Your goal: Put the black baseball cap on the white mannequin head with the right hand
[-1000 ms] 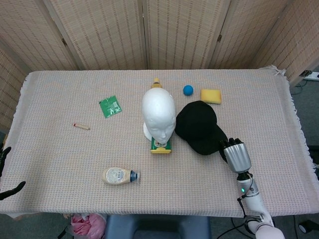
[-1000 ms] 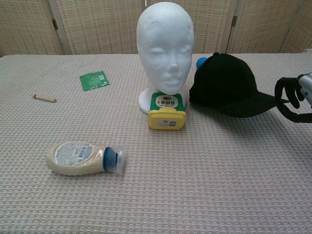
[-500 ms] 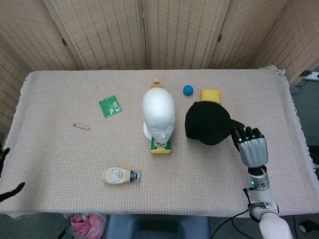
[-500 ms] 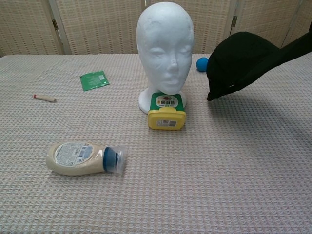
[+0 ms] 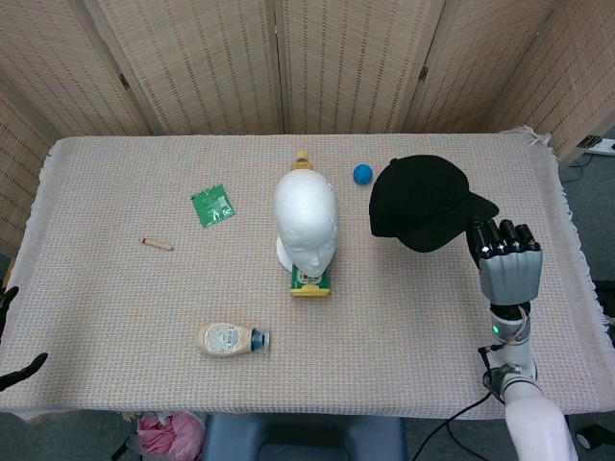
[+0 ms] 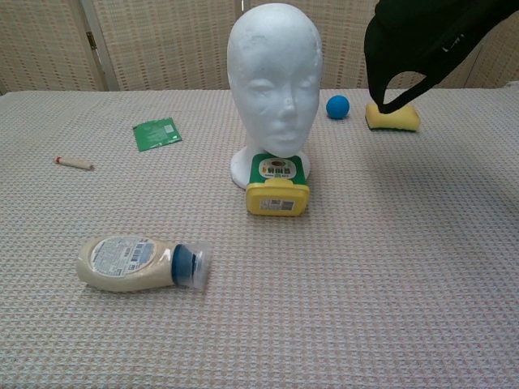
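Note:
The white mannequin head (image 5: pixel 306 219) stands upright near the table's middle, face toward me, and fills the upper centre of the chest view (image 6: pixel 274 77). The black baseball cap (image 5: pixel 424 203) hangs in the air to its right, above the table, with its brim toward my right hand (image 5: pixel 506 265), which holds it by the brim. In the chest view the cap (image 6: pixel 422 42) hangs at the top right, its open underside showing; the hand itself is outside that view. My left hand (image 5: pixel 12 336) shows only as dark fingertips at the left edge, off the table, with nothing in it.
A yellow-green bottle (image 6: pixel 277 186) lies in front of the mannequin's base. A mayonnaise bottle (image 6: pixel 138 262) lies at the front left. A blue ball (image 6: pixel 337 106) and yellow sponge (image 6: pixel 392 117) sit behind the cap. A green packet (image 5: pixel 212 205) and small stick (image 5: pixel 156 244) lie at the left.
My right hand has lifted the cap off the table by its brim, raising it up and back to the right; the yellow sponge behind it now shows in the chest view.

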Tool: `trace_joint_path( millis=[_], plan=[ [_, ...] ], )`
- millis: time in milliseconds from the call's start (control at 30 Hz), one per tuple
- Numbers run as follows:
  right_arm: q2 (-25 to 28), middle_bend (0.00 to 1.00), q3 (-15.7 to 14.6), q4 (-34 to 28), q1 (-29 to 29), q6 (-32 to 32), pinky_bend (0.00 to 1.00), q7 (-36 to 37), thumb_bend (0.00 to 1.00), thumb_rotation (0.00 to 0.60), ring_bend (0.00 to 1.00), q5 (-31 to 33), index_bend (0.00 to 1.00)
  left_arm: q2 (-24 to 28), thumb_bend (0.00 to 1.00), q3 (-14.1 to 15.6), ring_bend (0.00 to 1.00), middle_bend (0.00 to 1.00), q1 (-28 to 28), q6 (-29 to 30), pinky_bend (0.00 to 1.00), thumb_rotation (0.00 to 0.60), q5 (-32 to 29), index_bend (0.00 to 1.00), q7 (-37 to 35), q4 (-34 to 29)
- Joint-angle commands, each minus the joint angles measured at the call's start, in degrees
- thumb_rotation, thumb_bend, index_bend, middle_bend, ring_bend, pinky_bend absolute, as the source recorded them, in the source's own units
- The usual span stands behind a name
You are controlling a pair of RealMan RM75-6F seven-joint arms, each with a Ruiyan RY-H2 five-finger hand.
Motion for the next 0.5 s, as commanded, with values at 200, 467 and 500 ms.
trace_joint_path(
  millis=[200,467,500],
  plan=[
    [1.6,0.79,3.58,-2.76,7.07,1.32,0.92,-4.12,0.63,0.6,0.75,2.31,0.9,0.41,0.16,0.01,0.0,0.0,-0.08,-0.57,0.15,0.6,-0.18,0.0,-1.43,-0.04],
    [2.12,0.79,5.81,-4.14,14.08,-1.88,0.92,-9.72,0.63,0.6,0.75,3.62,0.9,2.13,0.16,-0.57,0.0,0.0,-1.01,-3.42,0.15,0.6,-2.0,0.0,-7.21,1.02],
    [1.96,0.79,6.04,-4.24,14.91,-2.55,0.92,-10.44,0.63,0.6,0.75,3.79,0.9,2.37,0.16,-0.62,0.0,0.0,-1.13,-3.84,0.15,0.6,-2.22,0.0,-8.08,1.14]
  ],
)
